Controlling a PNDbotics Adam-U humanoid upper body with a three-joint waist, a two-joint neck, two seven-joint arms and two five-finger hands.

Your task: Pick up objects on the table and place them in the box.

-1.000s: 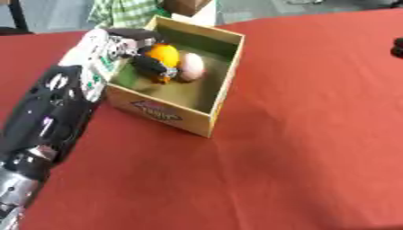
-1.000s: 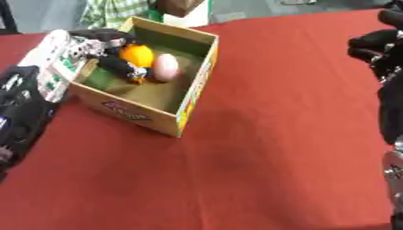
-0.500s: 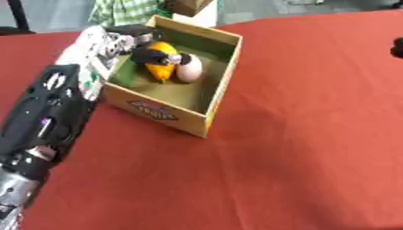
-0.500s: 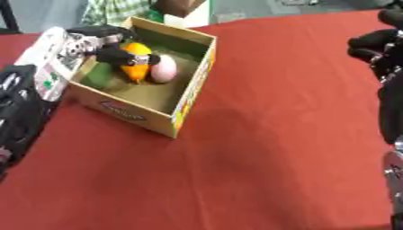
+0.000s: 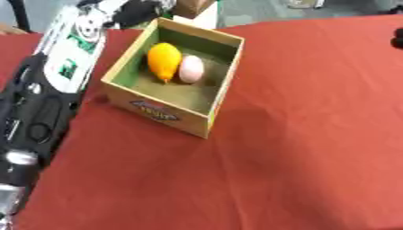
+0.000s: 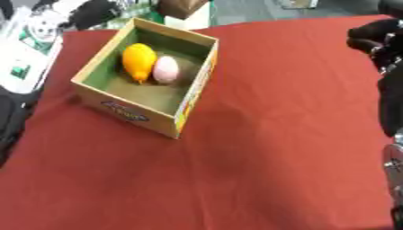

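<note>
Overhead, the robot's left hand, fingers unclear, hangs beside the open cardboard box holding an orange fruit and pink egg-shaped object; it should clear the rim cleanly.

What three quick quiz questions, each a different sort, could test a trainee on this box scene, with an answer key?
1. True or false: the orange object and the pale pink egg-shaped object lie side by side inside the cardboard box.
2. Multiple choice: where is the left hand? A) inside the box, B) above the box's far left corner, outside it, C) resting on the red tablecloth near the front edge.
3. Fill in: the right hand shows at the ______ edge of the right eye view.

Key: 1 true; 2 B; 3 right.
</note>
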